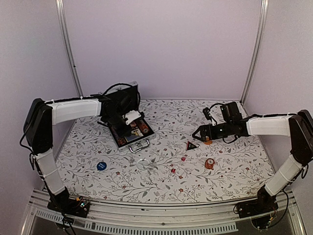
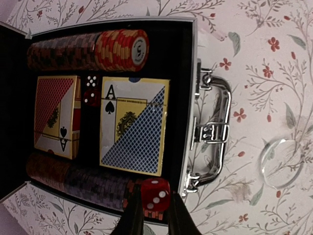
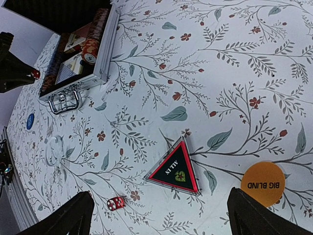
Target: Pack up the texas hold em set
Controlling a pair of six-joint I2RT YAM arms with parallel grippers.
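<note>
We are pinching the light, hard, slippery red die point(image 2: 156, 192) by its flat faces with the left tool point(image 2: 155, 208). We are holding the right tool point(image 3: 162, 218) spread wide, grasping nothing.

Soft, even, bright light with faint shadows, small glints on the briefcase handle point(image 2: 227, 112), and a slightly grainy overhead view.

The orange round token point(image 3: 263, 184) reads "BIG BLIND". The triangular token point(image 3: 174, 169) reads "ALL IN". The end chip point(image 2: 133, 47) carries a "5". The blue card deck point(image 2: 134, 127) and the red card deck point(image 2: 55, 117) each show "A" with a spade.
</note>
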